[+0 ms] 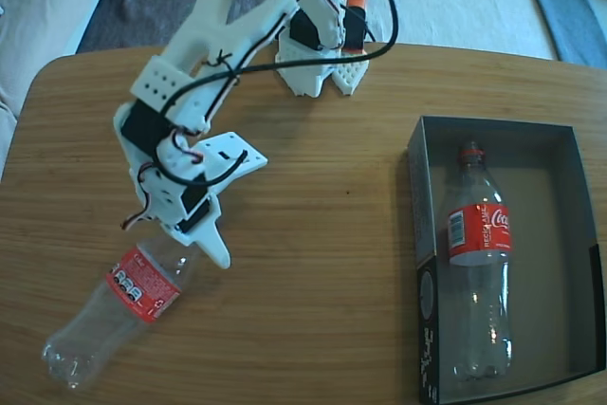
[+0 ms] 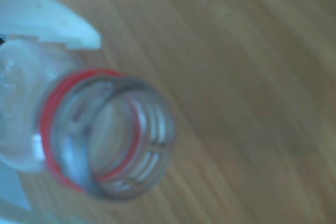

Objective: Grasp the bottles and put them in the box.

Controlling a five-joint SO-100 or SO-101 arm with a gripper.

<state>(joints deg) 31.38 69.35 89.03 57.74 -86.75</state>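
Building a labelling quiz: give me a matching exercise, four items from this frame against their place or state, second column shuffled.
Items:
1. bottle in the box
2. bottle on the table
3. box
4. gripper

Place or state:
A. at the neck of a lying bottle
B. lying left of centre on the wood, fixed view
C. on the table's right side, fixed view
D. lying against the left wall of the tray

Pairs: 1-D, 2-B, 3-C, 4-A
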